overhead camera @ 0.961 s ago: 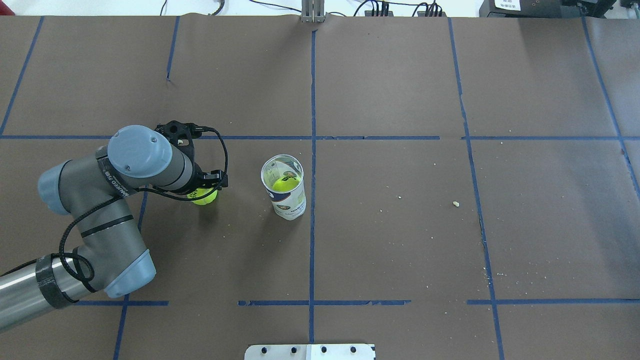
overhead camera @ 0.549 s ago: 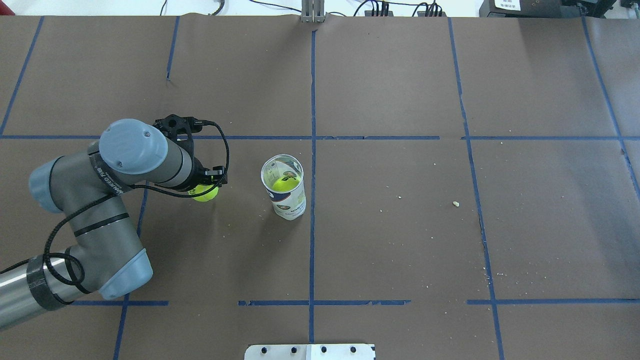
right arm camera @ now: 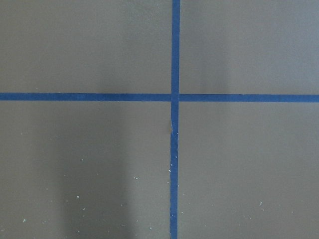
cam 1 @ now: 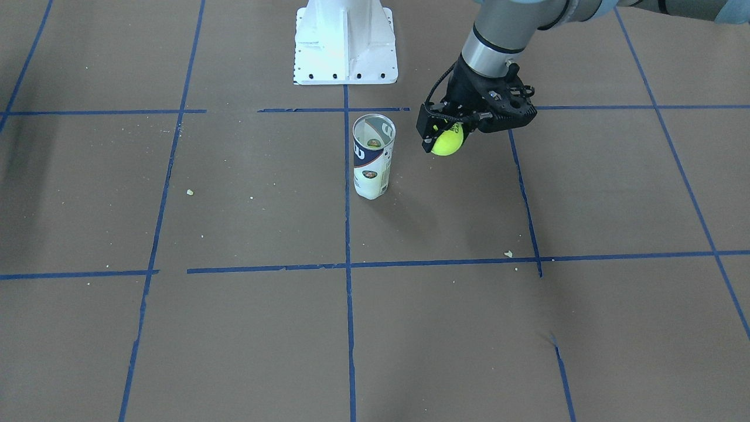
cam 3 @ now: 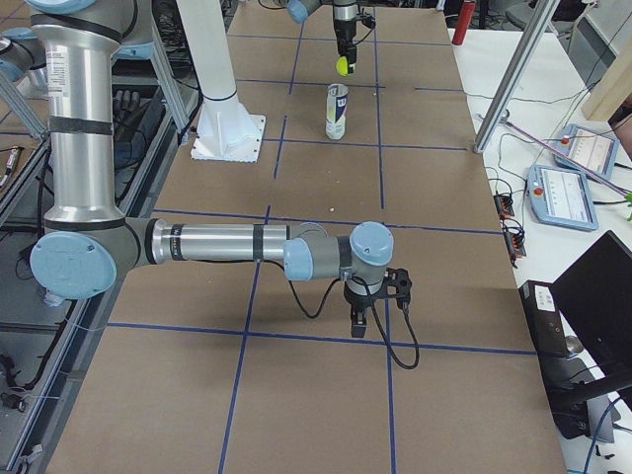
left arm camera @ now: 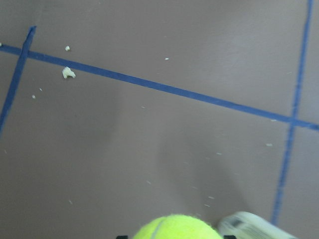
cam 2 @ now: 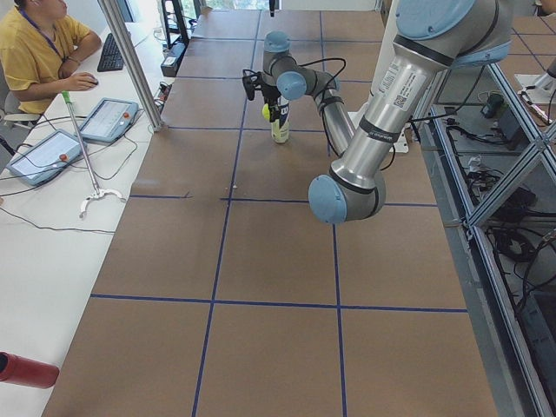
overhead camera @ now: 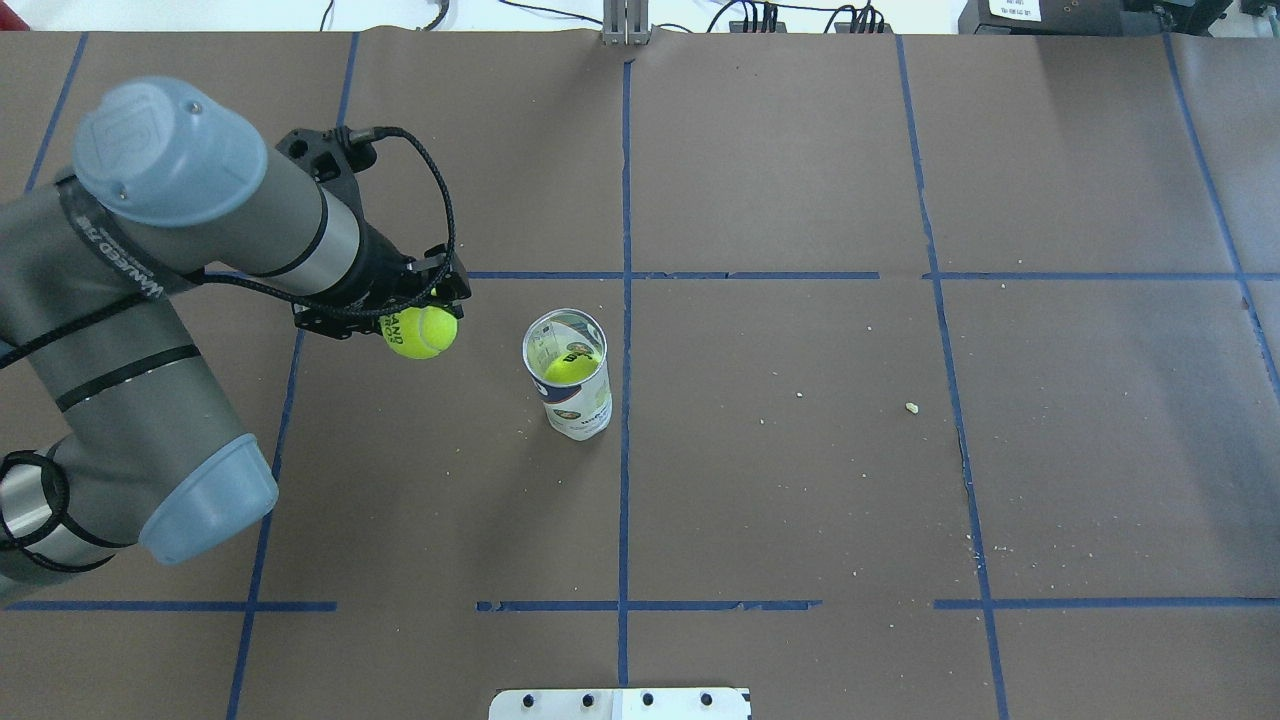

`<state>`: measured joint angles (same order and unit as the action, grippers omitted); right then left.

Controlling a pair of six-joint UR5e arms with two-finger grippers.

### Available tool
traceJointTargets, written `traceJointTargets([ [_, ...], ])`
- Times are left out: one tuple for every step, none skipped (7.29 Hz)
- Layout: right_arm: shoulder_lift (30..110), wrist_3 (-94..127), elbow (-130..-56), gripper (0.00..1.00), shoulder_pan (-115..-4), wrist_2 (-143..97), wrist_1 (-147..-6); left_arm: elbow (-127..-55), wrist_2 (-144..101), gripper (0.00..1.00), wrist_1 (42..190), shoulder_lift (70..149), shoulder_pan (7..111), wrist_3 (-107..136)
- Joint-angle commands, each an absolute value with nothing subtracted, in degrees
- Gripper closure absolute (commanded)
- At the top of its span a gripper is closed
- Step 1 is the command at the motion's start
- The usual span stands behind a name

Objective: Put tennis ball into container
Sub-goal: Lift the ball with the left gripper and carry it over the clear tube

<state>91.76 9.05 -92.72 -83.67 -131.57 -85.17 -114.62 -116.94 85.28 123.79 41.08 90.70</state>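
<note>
My left gripper (overhead camera: 416, 322) is shut on a yellow-green tennis ball (overhead camera: 424, 336) with dark lettering and holds it up off the table. The front view shows the ball (cam 1: 447, 142) hanging beside the container (cam 1: 372, 158), about level with its rim. The container (overhead camera: 568, 385) is a clear tube with a navy and white label, standing upright a short way to the gripper's right. Another ball (overhead camera: 570, 368) lies inside it. In the left wrist view the held ball (left arm camera: 174, 228) fills the bottom edge. My right gripper (cam 3: 370, 321) hovers low over the paper far away; whether it is open or shut, I cannot tell.
The white pedestal base (cam 1: 345, 41) stands behind the tube on the robot's side. Brown paper with blue tape lines covers the table (overhead camera: 800, 480), with crumbs scattered on it. An operator (cam 2: 35, 52) sits at a side desk with tablets.
The left arm has risen, lifting the ball well off the table and carrying it slightly farther from the robot. The tube and the ball inside it have not moved.
</note>
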Motion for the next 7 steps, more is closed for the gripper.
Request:
traceJointTargets([
  [91.8, 9.1, -92.7, 0.00, -83.7, -131.6, -85.2, -113.3, -118.1, 1.00, 81.4, 131.4, 41.0, 102.2],
  [91.8, 9.1, -92.7, 0.00, -83.7, -131.6, -85.2, -111.4, -118.1, 1.00, 79.7, 133.9, 40.7, 104.0],
  [91.8, 9.1, -92.7, 0.00, -83.7, -131.6, -85.2, -109.8, -118.0, 0.97, 79.8, 134.7, 40.0, 104.2],
  [91.8, 9.1, -92.7, 0.00, -83.7, -131.6, -85.2, -108.8, -117.9, 0.95, 79.6, 135.4, 38.1, 104.8],
  [91.8, 9.1, -92.7, 0.00, -83.7, -131.6, -85.2, -108.1, -117.3, 0.94, 79.7, 135.4, 36.6, 105.6],
  [91.8, 9.1, -92.7, 0.00, -83.7, -131.6, -85.2, -107.1, -117.3, 0.92, 79.7, 135.4, 36.3, 105.6],
  [91.8, 9.1, -92.7, 0.00, -83.7, -131.6, -85.2, -107.0, -117.3, 0.82, 79.8, 134.9, 35.6, 105.6],
])
